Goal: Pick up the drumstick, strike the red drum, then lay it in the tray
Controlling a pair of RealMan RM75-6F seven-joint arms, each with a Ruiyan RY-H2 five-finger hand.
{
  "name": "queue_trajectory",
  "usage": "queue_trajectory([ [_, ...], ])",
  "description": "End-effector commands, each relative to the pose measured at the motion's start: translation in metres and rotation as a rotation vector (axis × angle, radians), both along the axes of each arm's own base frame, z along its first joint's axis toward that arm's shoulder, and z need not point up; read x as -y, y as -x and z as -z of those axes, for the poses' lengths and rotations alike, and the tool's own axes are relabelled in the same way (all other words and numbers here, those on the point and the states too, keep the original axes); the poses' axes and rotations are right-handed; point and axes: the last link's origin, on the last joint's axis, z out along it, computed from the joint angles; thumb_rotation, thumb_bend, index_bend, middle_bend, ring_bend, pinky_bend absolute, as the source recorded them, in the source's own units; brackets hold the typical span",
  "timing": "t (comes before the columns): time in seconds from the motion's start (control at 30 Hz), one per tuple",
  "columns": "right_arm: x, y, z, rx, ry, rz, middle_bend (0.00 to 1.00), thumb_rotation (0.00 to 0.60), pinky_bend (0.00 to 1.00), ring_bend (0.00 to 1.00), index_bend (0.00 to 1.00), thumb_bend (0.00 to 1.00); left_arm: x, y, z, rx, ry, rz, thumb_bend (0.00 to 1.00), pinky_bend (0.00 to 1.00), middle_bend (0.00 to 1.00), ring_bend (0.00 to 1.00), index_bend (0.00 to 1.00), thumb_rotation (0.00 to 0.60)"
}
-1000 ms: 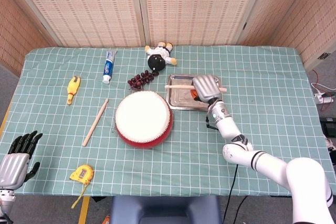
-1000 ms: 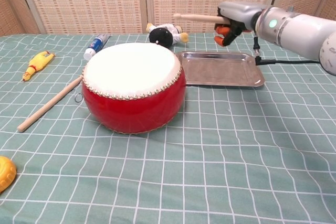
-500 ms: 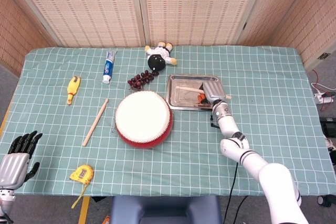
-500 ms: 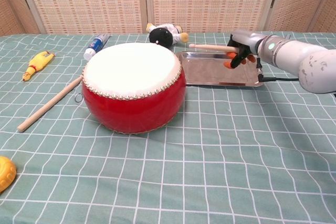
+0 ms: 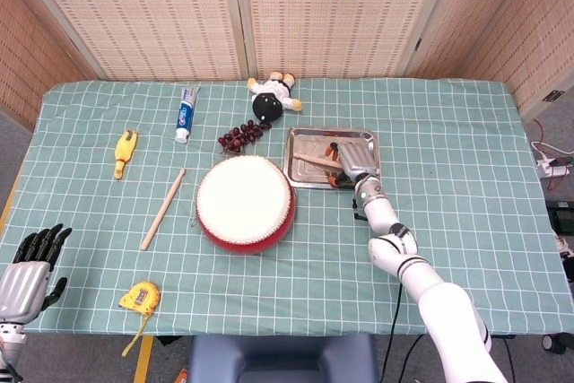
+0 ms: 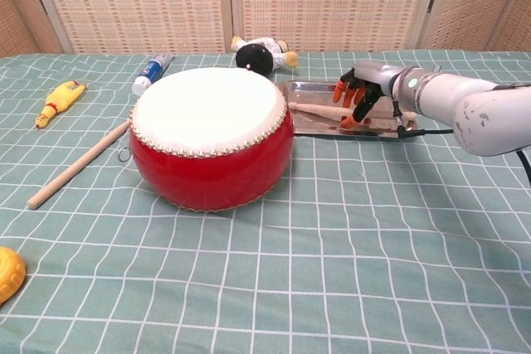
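Note:
The red drum (image 5: 245,202) (image 6: 211,134) with its white skin stands mid-table. Just right of it is the metal tray (image 5: 309,175) (image 6: 311,126), and a wooden drumstick (image 5: 314,160) (image 6: 315,110) lies flat inside it. My right hand (image 5: 348,161) (image 6: 361,93) hovers low over the stick's right end, fingers apart and pointing down at the tray. Whether the fingertips still touch the stick is unclear. My left hand (image 5: 27,266) hangs off the table's near left corner, fingers spread and holding nothing; the chest view does not show it.
A second wooden stick (image 5: 163,209) (image 6: 79,165) lies left of the drum. Toothpaste (image 5: 186,114), a yellow rubber chicken (image 5: 125,152), dark grapes (image 5: 242,134) and a plush toy (image 5: 273,96) sit along the back. A yellow tape measure (image 5: 140,298) lies near the front left.
My right hand has come down from above the tray, bringing the drumstick with it. The stick now lies in the tray and the fingers have spread. The left hand has not moved.

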Motion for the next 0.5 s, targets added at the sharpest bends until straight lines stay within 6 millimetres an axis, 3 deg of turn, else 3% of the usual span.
queue_trajectory([
  [0.03, 0.002, -0.001, -0.010, 0.016, 0.023, -0.030, 0.35, 0.600, 0.35, 0.25, 0.34, 0.22, 0.000, 0.000, 0.000, 0.001, -0.002, 0.000, 0.34, 0.03, 0.00, 0.00, 0.00, 0.600],
  [0.27, -0.012, 0.014, -0.055, 0.015, 0.155, -0.202, 0.35, 0.600, 0.35, 0.25, 0.35, 0.22, -0.004, -0.001, 0.001, 0.005, 0.000, 0.017, 0.34, 0.03, 0.00, 0.00, 0.00, 0.600],
  [0.5, -0.084, 0.053, -0.128, -0.009, 0.269, -0.260, 0.35, 0.600, 0.35, 0.25, 0.36, 0.22, -0.011, -0.006, 0.000, 0.015, -0.018, 0.045, 0.35, 0.03, 0.00, 0.00, 0.00, 0.600],
])
